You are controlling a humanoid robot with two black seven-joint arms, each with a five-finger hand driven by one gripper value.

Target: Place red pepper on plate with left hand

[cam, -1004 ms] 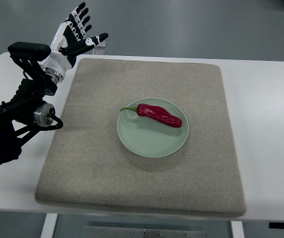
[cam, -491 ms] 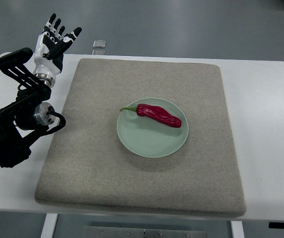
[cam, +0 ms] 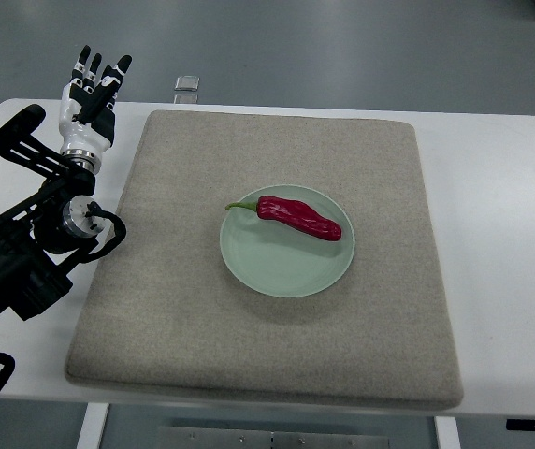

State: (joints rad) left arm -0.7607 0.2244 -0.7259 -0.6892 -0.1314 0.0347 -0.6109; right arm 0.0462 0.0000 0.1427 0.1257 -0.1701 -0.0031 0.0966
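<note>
Your left hand (cam: 91, 89) is up at the far-left corner of the beige mat (cam: 193, 318), fingers spread straight and holding nothing, touching nothing (its black arm runs along the mat's left edge over the white table (cam: 501, 215)). From there rightward the mat lies bare up to the pale green plate (cam: 281, 271) at its middle, with bare mat all round the rim. The red pepper (cam: 297, 217) rests across the plate's far half, glossy, wrinkled, green stem pointing left.

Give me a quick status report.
Left hand open, empty, off the mat's far left corner. Pepper lying on plate. Nothing in the way.
</note>
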